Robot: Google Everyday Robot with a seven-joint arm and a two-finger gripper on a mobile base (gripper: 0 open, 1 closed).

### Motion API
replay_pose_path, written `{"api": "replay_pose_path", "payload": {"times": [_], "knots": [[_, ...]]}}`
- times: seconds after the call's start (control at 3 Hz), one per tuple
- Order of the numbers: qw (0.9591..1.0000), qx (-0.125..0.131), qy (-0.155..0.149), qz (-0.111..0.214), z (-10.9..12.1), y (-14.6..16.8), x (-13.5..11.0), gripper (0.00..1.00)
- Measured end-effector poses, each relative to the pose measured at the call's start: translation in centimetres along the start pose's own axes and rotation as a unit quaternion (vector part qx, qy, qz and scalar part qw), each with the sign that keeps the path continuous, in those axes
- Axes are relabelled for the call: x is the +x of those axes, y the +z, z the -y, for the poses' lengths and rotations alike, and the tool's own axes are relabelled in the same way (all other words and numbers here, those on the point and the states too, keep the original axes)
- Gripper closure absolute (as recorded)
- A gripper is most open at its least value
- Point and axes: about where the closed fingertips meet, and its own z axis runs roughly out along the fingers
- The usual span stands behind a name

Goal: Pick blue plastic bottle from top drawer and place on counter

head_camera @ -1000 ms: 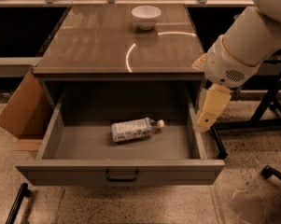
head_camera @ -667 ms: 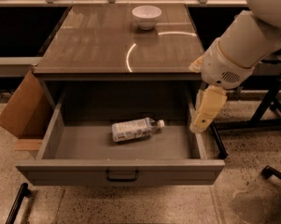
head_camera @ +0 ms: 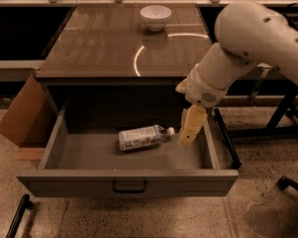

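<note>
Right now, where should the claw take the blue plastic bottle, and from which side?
Likely the labelled mid-body of the blue plastic bottle, from above, across its width: it lies on its side in the top drawer, cap toward the claw, which hangs just beyond it.

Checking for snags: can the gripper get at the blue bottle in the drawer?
Probably yes: the top drawer stands open, the blue plastic bottle lies alone on its floor, and the gripper hangs just right of its cap, nothing between.
</note>
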Motion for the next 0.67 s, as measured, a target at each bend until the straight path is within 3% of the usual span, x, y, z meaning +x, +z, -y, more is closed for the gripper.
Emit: {"api": "replay_pose_path", "payload": {"times": [0.67], "knots": [[0.9993, -0.031, -0.009, 0.018, 1.9, 8.1, -1.0, 0.0]]}}
